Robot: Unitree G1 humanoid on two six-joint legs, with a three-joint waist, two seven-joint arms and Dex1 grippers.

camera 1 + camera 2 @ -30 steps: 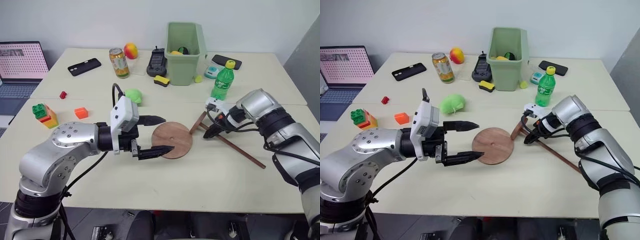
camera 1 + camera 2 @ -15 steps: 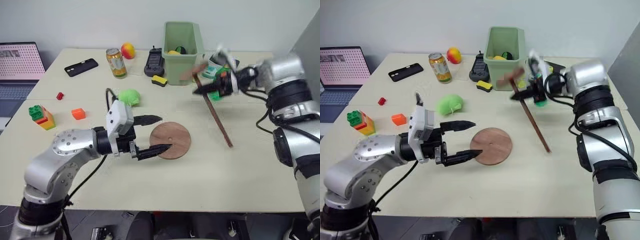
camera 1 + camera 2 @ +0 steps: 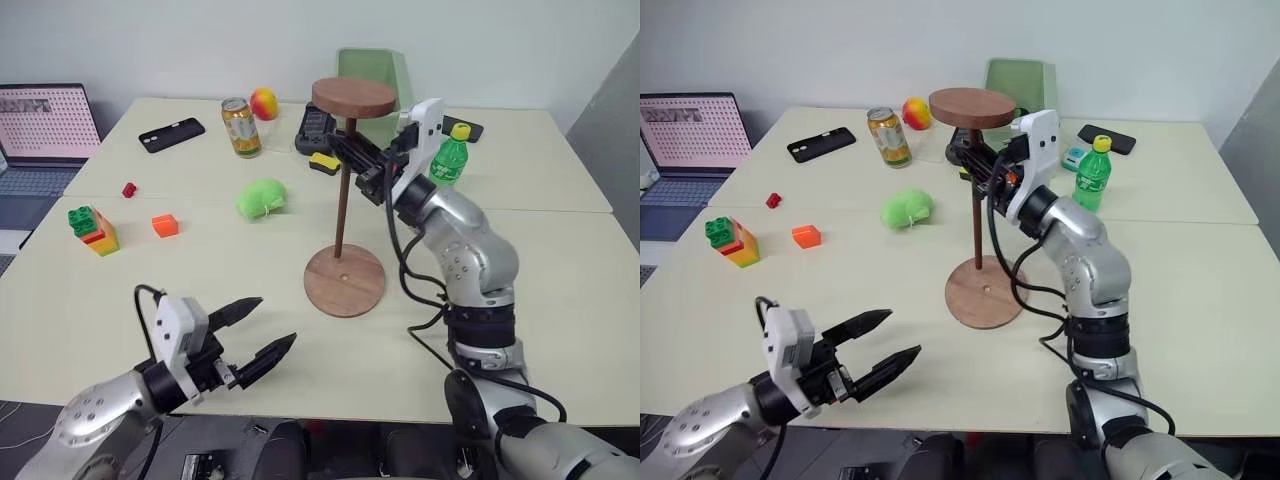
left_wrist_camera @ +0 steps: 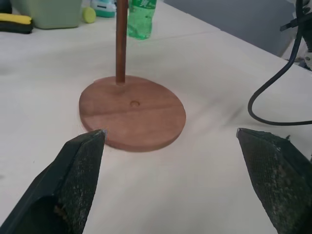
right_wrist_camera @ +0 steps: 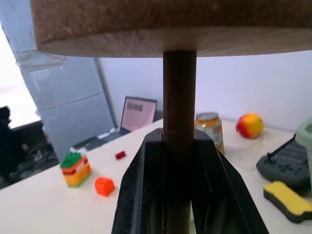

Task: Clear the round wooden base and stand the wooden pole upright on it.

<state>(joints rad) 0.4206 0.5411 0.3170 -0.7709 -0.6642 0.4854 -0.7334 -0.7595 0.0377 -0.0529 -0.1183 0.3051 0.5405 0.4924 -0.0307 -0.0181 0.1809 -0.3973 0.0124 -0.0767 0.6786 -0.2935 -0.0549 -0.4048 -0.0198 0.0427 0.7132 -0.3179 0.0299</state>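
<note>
Right wrist view is showing my right gripper [image 5: 179, 146] closed on the wooden pole [image 3: 343, 180], both black fingers pressing the thin dark rod just under its thick disc end. In the head views that disc is sitting at the top and the pole is standing upright, its lower end resting on the round wooden base [image 3: 345, 281] — touching down on the far part of the disc, behind the small centre hole rather than in it, as the left wrist view makes plain. My right gripper is holding the pole high up, near the disc, reaching in from the right side.

My left gripper [image 3: 252, 328] is hanging low near the front edge of the table [image 3: 520, 320], fingers spread wide apart and holding nothing. It is pointing toward the base but is well apart from it, touching neither base nor pole.

Nothing is lying on the base besides the pole's end. Farther back on the table a green bottle [image 3: 446, 158] is standing to the right of the pole, a green bin [image 3: 395, 70] behind it, a drink can [image 3: 238, 126] and a fluffy green ball [image 3: 260, 196] to the left — all clear of both grippers.
</note>
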